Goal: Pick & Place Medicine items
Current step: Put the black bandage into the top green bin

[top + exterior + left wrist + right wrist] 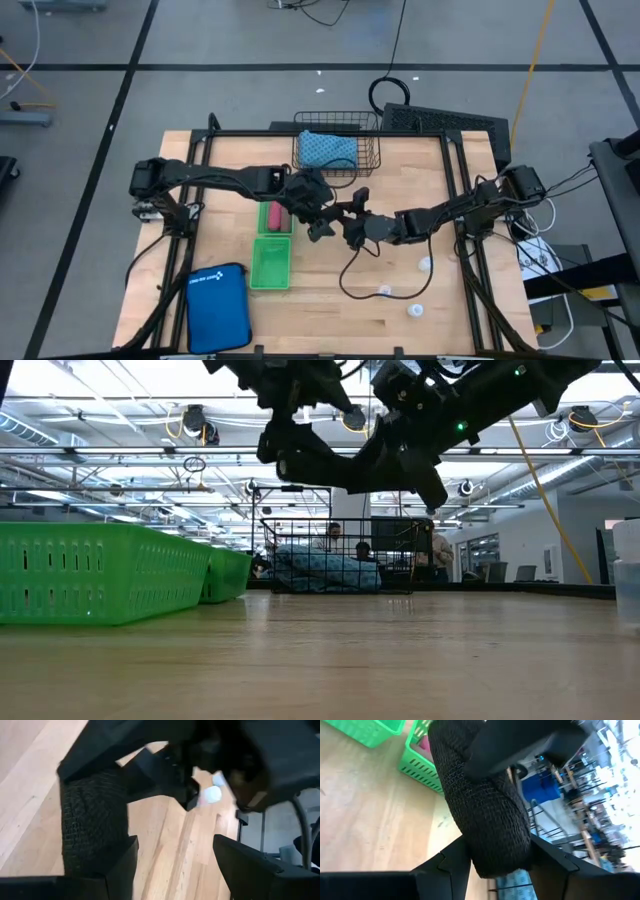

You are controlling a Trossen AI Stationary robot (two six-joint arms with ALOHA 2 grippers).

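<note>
Black mesh piece (485, 815) passes mid-air between our left end effector (318, 222) and right end effector (350, 222), only the right clamped on it above the desk (400, 300); next, the left must grip it.

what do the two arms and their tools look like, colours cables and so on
Both arms are dark, near black, built from slim jointed links. The left arm and the right arm each carry black cables along their length, and a loose black cable loops down under the right one. The left tool and right tool have blocky black fingers. A small green light glows on one arm in the low view.
</note>
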